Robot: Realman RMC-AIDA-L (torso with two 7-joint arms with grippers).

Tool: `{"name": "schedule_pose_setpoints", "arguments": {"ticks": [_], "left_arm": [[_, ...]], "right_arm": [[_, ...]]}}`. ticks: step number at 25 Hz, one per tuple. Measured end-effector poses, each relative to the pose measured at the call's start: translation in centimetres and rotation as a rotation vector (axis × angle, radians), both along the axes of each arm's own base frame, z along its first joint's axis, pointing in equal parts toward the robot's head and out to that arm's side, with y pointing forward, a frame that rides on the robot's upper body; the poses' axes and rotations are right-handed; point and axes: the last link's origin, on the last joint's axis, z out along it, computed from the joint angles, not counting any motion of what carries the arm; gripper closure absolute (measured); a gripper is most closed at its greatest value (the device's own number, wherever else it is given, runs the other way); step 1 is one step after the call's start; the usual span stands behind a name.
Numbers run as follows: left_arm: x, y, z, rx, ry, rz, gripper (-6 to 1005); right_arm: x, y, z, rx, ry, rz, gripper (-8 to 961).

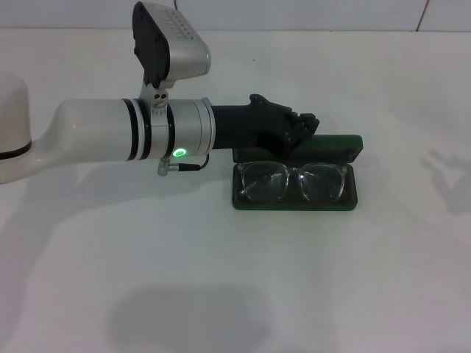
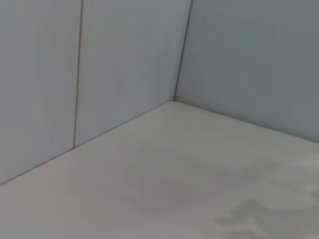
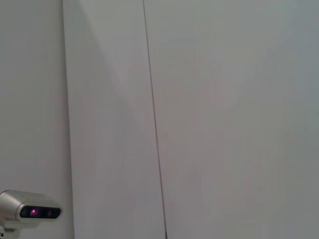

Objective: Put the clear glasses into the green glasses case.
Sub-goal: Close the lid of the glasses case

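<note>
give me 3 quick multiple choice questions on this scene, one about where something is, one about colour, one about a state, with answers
1. Where are the clear glasses?
A. On the bare table beside the case
B. Lying in the tray of the green glasses case
C. Held up in the air

2. What colour is the light glowing on the left arm's wrist?
A. Red
B. Blue
C. Green

3. What state is the case in?
A. Open, lid folded back
B. Shut
C. Upside down

Answers:
1. B, the head view shows the lenses side by side inside the case's lower half.
2. C, a small green glow sits on the silver ring of the arm.
3. A, the lid stands behind the tray with the left gripper over it, and the glasses lie uncovered.
</note>
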Motion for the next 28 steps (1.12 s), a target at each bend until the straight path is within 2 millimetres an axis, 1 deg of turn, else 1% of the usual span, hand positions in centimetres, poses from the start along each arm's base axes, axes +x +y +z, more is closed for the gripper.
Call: {"name": "schedule_pose_setpoints", "arguments": {"ticks": [18,28], "left_arm": [[-0.2,0.02,-0.14,0.011,0.007,0.005,937],[-0.97,0.16,0.17,0.052,-0.021,0.045,909]], "right_arm": [[0.06,-0.07,-0.31,-0.011,0.008,-0.004,787],[0.05,-0.09,-0.37,-0.014,0.009,-0.004,787]]}}
